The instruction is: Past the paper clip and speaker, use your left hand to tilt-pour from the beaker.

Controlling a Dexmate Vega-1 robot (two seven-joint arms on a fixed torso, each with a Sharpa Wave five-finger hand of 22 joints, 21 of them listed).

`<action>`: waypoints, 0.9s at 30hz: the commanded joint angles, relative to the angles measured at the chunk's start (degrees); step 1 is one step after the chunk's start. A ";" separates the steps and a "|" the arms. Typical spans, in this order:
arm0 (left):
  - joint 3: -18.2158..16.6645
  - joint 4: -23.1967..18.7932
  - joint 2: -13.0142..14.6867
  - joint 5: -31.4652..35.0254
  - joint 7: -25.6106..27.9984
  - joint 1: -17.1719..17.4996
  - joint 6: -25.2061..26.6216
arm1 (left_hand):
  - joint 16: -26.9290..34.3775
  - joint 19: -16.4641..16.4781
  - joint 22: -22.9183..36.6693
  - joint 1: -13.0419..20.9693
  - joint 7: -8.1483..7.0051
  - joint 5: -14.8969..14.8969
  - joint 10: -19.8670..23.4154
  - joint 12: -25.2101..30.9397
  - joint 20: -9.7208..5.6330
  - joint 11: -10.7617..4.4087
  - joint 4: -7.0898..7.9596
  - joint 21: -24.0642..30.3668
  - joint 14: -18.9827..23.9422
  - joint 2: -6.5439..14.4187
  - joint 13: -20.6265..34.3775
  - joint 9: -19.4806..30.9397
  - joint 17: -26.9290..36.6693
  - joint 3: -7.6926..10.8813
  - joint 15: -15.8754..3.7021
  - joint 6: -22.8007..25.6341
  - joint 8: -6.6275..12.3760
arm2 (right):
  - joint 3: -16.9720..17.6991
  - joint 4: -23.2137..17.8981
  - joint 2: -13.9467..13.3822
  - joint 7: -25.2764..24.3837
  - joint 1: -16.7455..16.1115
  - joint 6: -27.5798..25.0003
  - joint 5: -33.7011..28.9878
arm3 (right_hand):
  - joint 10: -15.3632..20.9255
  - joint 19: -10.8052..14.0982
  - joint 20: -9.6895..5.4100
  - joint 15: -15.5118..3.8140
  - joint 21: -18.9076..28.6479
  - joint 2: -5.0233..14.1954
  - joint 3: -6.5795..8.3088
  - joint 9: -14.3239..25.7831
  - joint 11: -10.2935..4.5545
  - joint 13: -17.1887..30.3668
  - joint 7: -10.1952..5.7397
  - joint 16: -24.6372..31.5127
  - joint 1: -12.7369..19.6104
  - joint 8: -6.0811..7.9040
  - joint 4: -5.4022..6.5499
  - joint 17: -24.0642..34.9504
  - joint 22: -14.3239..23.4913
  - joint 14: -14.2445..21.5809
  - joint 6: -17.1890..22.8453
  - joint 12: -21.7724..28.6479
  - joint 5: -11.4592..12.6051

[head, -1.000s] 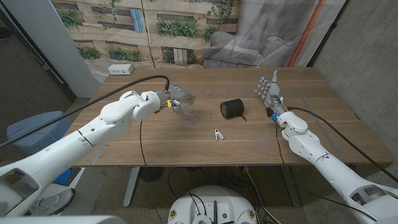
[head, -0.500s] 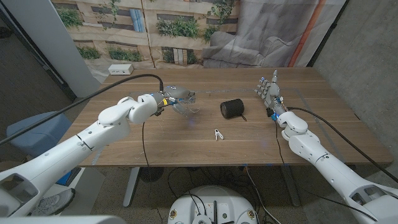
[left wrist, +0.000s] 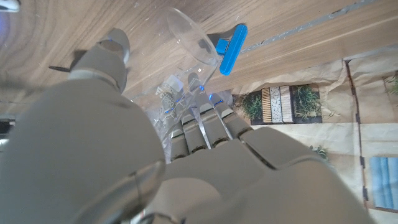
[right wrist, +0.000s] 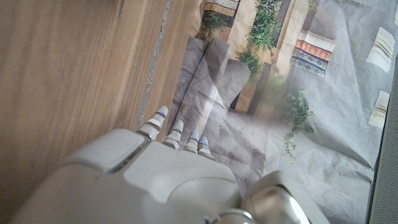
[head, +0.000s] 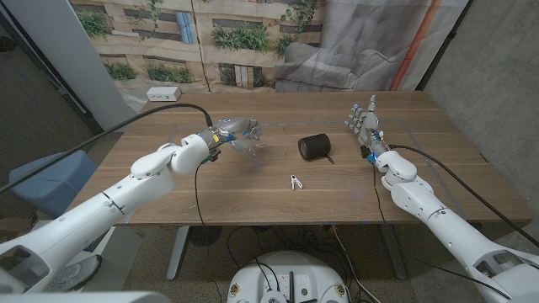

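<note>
1. Head view: left hand (head: 226,133) grips the clear beaker (head: 249,138), fingers wrapped round its wall, holding it lifted off the surface (head: 253,189) and tipped on its side, mouth down toward the table, probably to set it down.
2. Left wrist view shows the beaker's rim (left wrist: 193,40) angled down at the wood, with a blue clip (left wrist: 227,48) just past it.
3. Black speaker (head: 315,147) and paper clip (head: 295,181) lie nearby.
4. Right hand (head: 365,126) stands apart, fingers spread, holding nothing, clear of the beaker.
</note>
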 commanded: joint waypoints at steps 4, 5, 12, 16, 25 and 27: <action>-1.46 5.05 -2.19 -11.43 10.01 4.12 -3.86 | 0.50 1.33 0.24 -8.47 -1.90 -0.31 4.82 -0.90 -0.88 -4.65 2.01 0.61 0.40 11.64 -0.50 -0.54 0.31 0.88 -6.93 2.71 0.22 | 0.00 0.05 0.01 0.01 0.01 0.02 -0.01 | -0.53 0.05 0.37 -1.12 0.41 4.99 -0.40 0.09 0.16 0.26 -0.14 0.17 0.15 0.31 -0.02 0.33 0.26 -0.31 -0.41 0.35 0.35; -1.33 6.00 -2.48 -12.30 10.58 4.34 -5.03 | 0.58 1.60 0.26 -8.76 -1.90 -0.35 4.96 -0.98 -1.00 -4.71 2.18 0.70 0.53 11.80 -0.60 -0.65 0.34 0.84 -6.95 2.73 0.18 | 0.00 0.06 0.01 0.02 0.01 0.03 -0.01 | -0.53 0.05 0.37 -1.12 0.41 4.99 -0.40 0.09 0.16 0.26 -0.14 0.17 0.15 0.31 -0.02 0.33 0.26 -0.31 -0.41 0.35 0.35; -1.04 8.05 -3.63 -15.64 13.03 5.28 -7.95 | 0.36 1.63 0.32 -9.60 -2.02 -0.54 4.89 -1.67 -1.18 -4.63 2.22 0.66 0.24 11.75 -1.08 -1.16 0.17 0.76 -7.07 2.78 -0.06 | 0.00 0.07 0.01 0.02 0.01 0.03 -0.01 | -0.53 0.05 0.37 -1.12 0.41 4.99 -0.40 0.09 0.16 0.26 -0.14 0.17 0.15 0.31 -0.02 0.33 0.26 -0.31 -0.41 0.35 0.35; -0.62 8.48 -3.98 -16.91 13.06 5.30 -8.18 | 0.02 0.97 0.33 -9.87 -1.75 -0.60 4.71 -2.09 -0.31 -4.28 2.17 0.39 -0.48 11.88 -1.32 -1.44 0.07 0.85 -6.80 2.59 -0.28 | 0.00 0.05 0.00 0.01 0.01 0.01 0.00 | -0.53 0.05 0.37 -1.12 0.41 4.99 -0.40 0.09 0.16 0.26 -0.14 0.17 0.15 0.31 -0.02 0.33 0.26 -0.31 -0.41 0.35 0.35; -0.51 11.21 -6.34 -19.47 16.77 5.85 -12.87 | -0.20 0.63 0.33 -11.27 -1.59 -0.86 4.52 -3.01 -0.06 -4.08 2.45 0.24 -0.62 11.81 -1.93 -2.01 -0.23 0.75 -6.80 2.69 -0.58 | 0.00 -0.01 -0.01 -0.02 -0.02 -0.01 0.00 | -0.53 0.05 0.37 -1.12 0.41 4.99 -0.40 0.09 0.16 0.26 -0.14 0.17 0.15 0.31 -0.02 0.33 0.26 -0.31 -0.41 0.35 0.35; -0.56 11.63 -6.93 -20.56 17.03 6.09 -13.42 | -0.20 0.55 0.33 -11.45 -1.59 -0.91 4.28 -3.28 -0.03 -4.10 2.46 0.21 -0.65 11.90 -2.05 -2.11 -0.25 0.77 -6.82 2.67 -0.66 | 0.00 -0.03 -0.02 -0.02 -0.03 -0.02 0.00 | -0.53 0.05 0.37 -1.12 0.41 4.99 -0.40 0.09 0.16 0.26 -0.14 0.17 0.15 0.31 -0.02 0.33 0.26 -0.31 -0.41 0.35 0.35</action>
